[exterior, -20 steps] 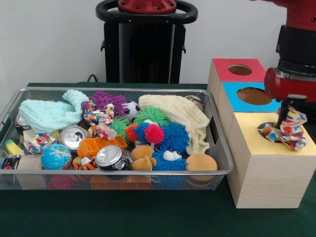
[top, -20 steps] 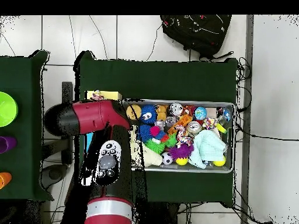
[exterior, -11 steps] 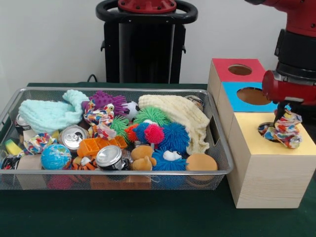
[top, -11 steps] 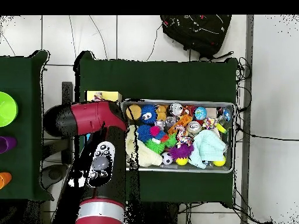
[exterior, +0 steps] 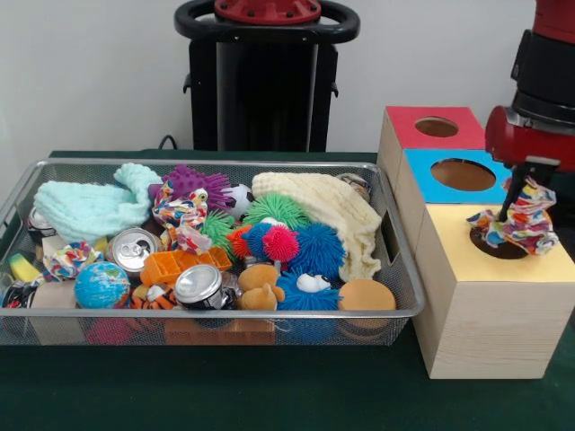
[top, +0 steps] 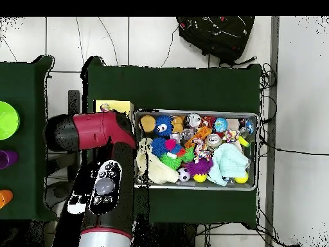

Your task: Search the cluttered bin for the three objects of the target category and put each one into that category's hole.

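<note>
Since half a second earlier, the gripper [exterior: 519, 199] had lifted slightly, jaws clamped on the rope toy [exterior: 518, 226] above the yellow box's hole [exterior: 497, 247]; dangling loops might snag its rim.

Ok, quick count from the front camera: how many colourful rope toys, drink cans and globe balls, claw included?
Colourful rope toys: 3 (held rope toy hanging from the claw above the yellow box; left rope toy and middle rope toy in the bin)
Drink cans with tops plainly showing: 2 (left can, front can)
Globe ball: 1
Total: 6
</note>
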